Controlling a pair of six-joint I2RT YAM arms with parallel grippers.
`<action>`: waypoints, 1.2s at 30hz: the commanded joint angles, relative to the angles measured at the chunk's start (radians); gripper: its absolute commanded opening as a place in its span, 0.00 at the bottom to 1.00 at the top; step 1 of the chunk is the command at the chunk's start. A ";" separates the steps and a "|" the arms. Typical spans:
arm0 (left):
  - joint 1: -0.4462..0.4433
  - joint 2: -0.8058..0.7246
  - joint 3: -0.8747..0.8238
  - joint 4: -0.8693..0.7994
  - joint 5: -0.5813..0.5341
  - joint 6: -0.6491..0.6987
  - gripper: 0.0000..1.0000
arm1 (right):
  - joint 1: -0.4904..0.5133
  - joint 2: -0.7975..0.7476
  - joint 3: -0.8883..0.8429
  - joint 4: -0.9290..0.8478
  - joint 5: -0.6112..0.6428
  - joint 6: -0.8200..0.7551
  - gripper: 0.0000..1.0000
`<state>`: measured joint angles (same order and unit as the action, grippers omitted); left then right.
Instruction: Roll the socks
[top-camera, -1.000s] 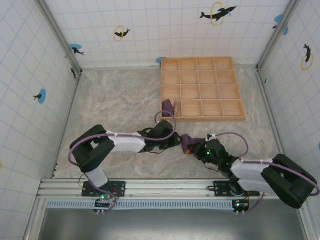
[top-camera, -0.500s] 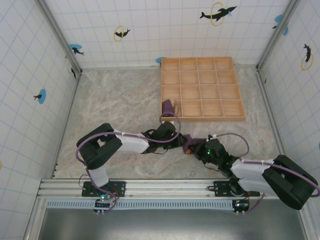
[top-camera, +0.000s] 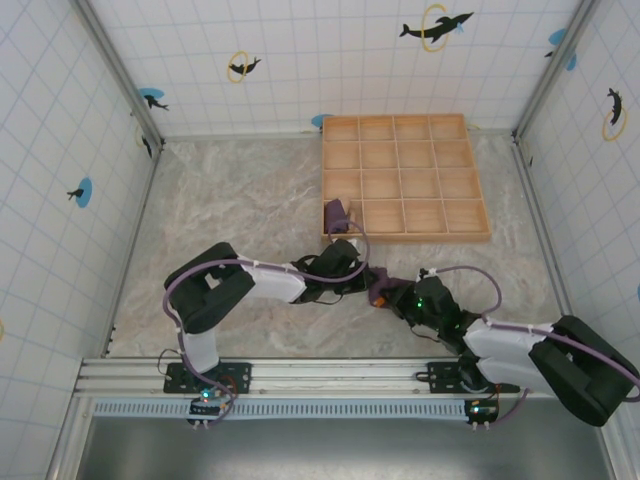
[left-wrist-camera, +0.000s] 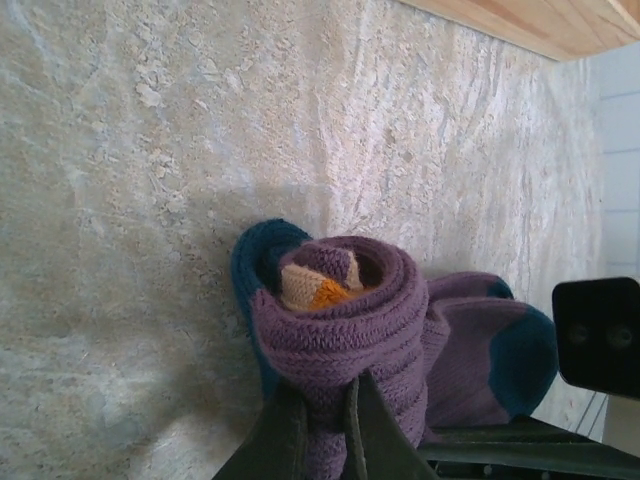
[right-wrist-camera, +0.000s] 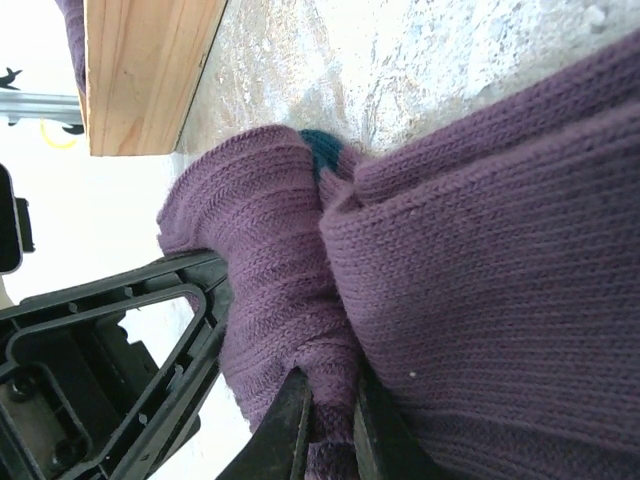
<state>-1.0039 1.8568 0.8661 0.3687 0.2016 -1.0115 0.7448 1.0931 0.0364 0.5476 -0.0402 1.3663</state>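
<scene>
Left wrist view: left gripper (left-wrist-camera: 323, 405) pinches the rolled sock (left-wrist-camera: 340, 320); right gripper (right-wrist-camera: 330, 400) clamps it too, beside its loose end. Best to wrap that end over snugly, with neither grip slackening.

- Rolled sock (top-camera: 379, 288) sits wedged between left gripper (top-camera: 366, 281) and right gripper (top-camera: 395, 298).
- Tray (top-camera: 420, 237) lies beyond both grippers, another sock (top-camera: 337, 212) at its corner nearest the left gripper.

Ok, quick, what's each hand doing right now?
Left hand: closed on the purple socks.
Right hand: closed on the same purple socks.
</scene>
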 joint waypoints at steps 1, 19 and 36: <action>-0.008 0.024 0.034 -0.110 -0.021 0.033 0.00 | -0.011 -0.017 -0.101 -0.169 -0.006 -0.064 0.16; 0.039 -0.191 -0.096 -0.220 -0.068 0.068 0.00 | -0.024 -0.029 0.398 -0.652 0.045 -0.703 0.61; 0.062 -0.209 -0.115 -0.261 -0.063 0.093 0.00 | -0.114 -0.069 0.335 -0.870 0.068 -0.737 0.52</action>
<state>-0.9482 1.6657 0.7635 0.1562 0.1455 -0.9417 0.6346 1.0462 0.4171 -0.3168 0.0460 0.6277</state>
